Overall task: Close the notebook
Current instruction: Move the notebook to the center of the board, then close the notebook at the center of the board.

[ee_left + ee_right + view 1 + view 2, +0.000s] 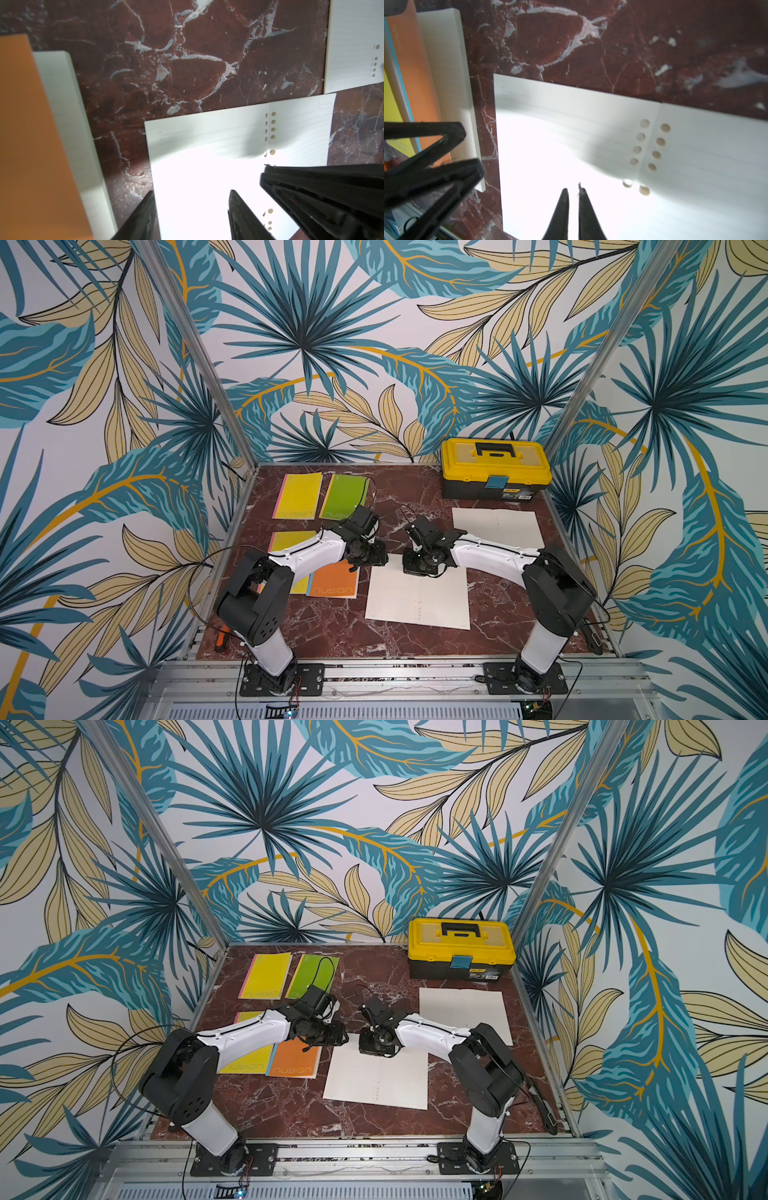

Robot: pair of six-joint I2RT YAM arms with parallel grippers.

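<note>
Jaws of right gripper (pixel 574 190) nearly closed, over open notebook (pixel 695 166)

Robot lab test cell: aluminium frame posts (pixel 198 352), leaf-print backdrop panels (pixel 332 323), marble-pattern tabletop (pixel 332 630), two arms (pixel 307 549) bolted to front rail (pixel 399 674)

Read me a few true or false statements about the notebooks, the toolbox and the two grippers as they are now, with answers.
1. Two notebooks lie open on the table. True: the near open notebook and the far open notebook.
2. The right gripper is wide open. False: its jaws are nearly together.
3. The yellow toolbox stands open. False: its lid is down.
4. The left gripper is open. True.
</note>
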